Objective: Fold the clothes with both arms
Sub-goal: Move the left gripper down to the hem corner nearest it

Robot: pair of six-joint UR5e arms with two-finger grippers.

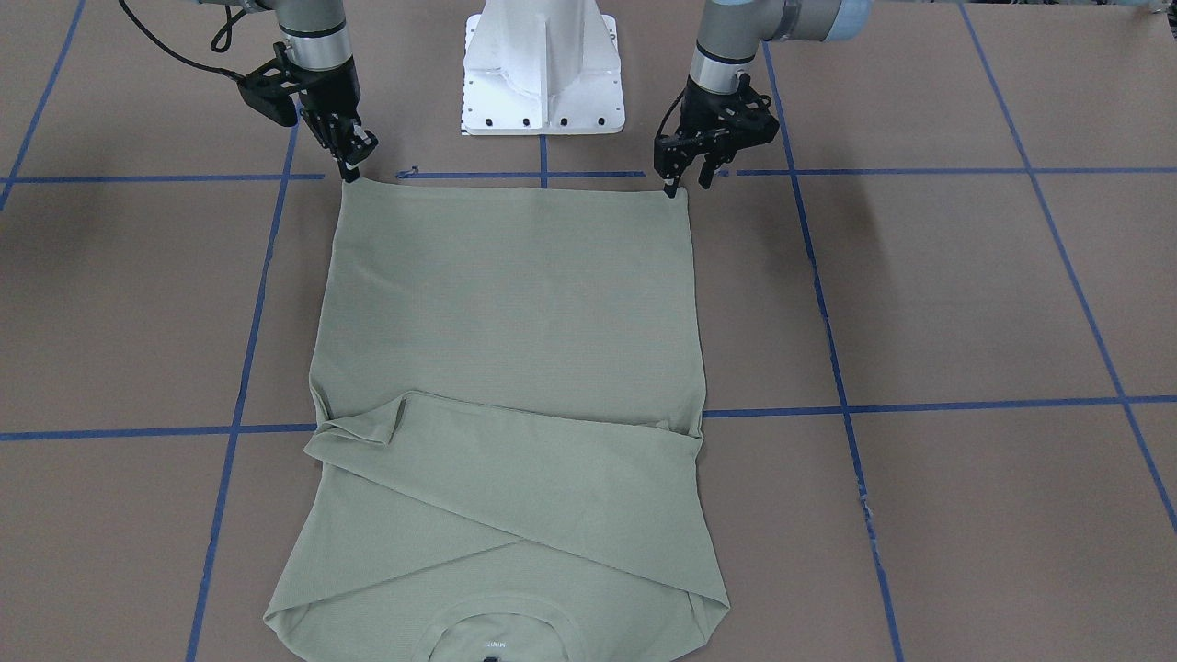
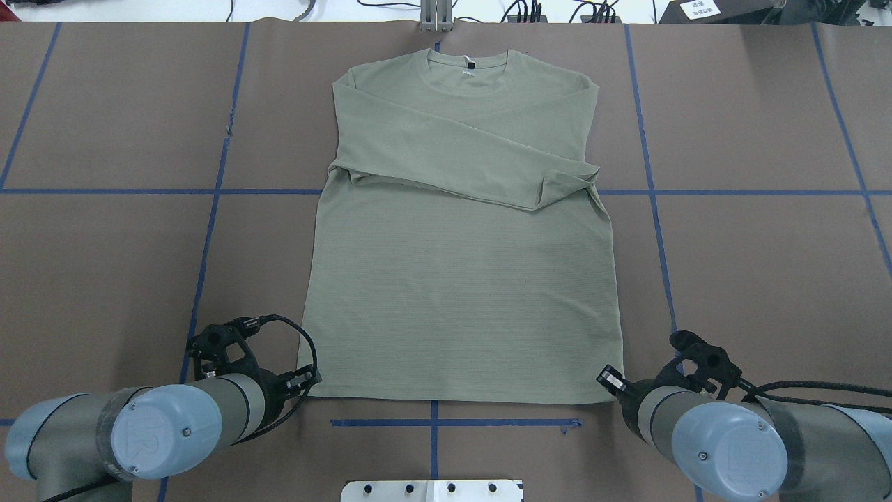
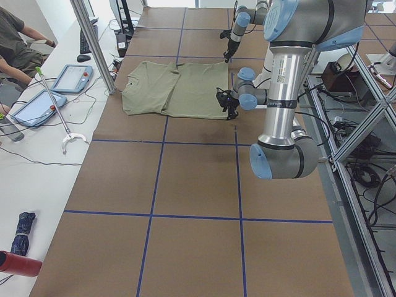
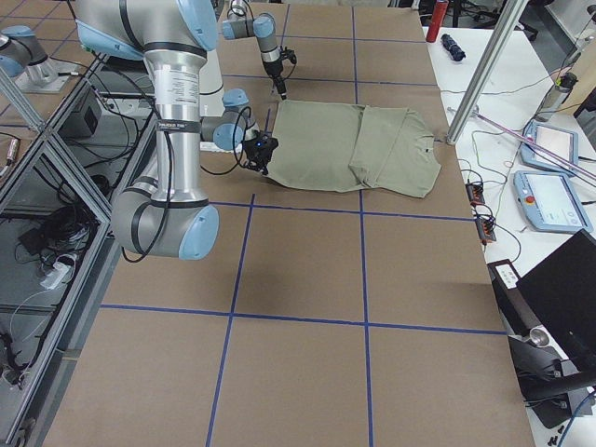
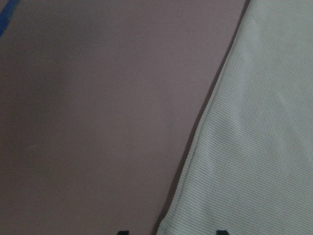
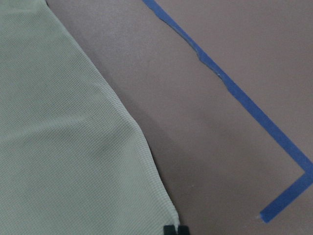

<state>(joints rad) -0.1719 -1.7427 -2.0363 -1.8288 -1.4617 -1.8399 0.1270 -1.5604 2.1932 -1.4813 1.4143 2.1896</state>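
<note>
At shirt (image 1: 515,303) corners: left gripper (image 1: 689,186) spread; right gripper (image 1: 350,172) closed

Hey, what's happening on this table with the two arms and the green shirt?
A robot is partway through folding a pale green shirt. It lies flat on the table with its sleeves crossed over the chest. Both grippers are down at the hem corners nearest the robot. The left gripper is open and straddles the shirt's edge. The right gripper looks closed right at its corner, though I can't tell whether it has pinched fabric. The hem lies flat.
</note>
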